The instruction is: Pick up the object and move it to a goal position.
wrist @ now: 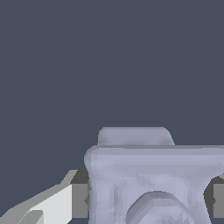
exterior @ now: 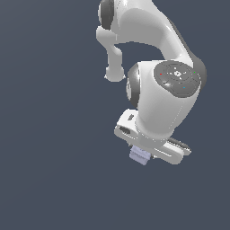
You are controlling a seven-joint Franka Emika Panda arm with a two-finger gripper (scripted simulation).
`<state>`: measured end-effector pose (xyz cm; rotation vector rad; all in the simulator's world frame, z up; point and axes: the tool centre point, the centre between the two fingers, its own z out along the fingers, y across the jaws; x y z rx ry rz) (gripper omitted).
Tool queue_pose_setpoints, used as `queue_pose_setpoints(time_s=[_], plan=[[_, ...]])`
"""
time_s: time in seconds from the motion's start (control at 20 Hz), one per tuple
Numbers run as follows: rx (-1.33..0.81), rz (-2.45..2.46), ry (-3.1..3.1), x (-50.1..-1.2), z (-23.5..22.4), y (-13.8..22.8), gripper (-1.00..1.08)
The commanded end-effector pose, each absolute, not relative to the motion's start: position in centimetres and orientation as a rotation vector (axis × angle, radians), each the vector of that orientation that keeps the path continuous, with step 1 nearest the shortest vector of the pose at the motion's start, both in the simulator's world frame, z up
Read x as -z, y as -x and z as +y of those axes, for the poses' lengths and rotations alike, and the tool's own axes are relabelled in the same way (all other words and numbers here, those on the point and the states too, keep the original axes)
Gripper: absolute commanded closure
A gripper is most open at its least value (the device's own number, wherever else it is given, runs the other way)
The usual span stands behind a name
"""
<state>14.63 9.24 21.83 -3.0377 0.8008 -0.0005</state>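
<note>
Jaws closed on the block (exterior: 139, 155) — pads pressing its two flanks in the wrist view, block (wrist: 153, 179) filling the gap. Tucked under the gripper (exterior: 144, 155), at about 7 o'clock from the wrist housing (exterior: 173, 96) in the exterior view. Likely light, rigid, smooth-faced — grip on flat sides looks sound. Plain dark ground all round, no edges or obstacles visible; goal position not visible.
</note>
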Motion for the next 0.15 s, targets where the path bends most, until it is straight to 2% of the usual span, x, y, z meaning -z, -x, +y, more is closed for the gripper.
queue_pose_setpoints(time_s=[0.0, 0.1], plan=[[0.0, 0.802, 3.038, -22.01, 9.38, -14.73, 1.08], [0.0, 0.802, 3.038, -22.04, 9.41, -14.75, 1.08]])
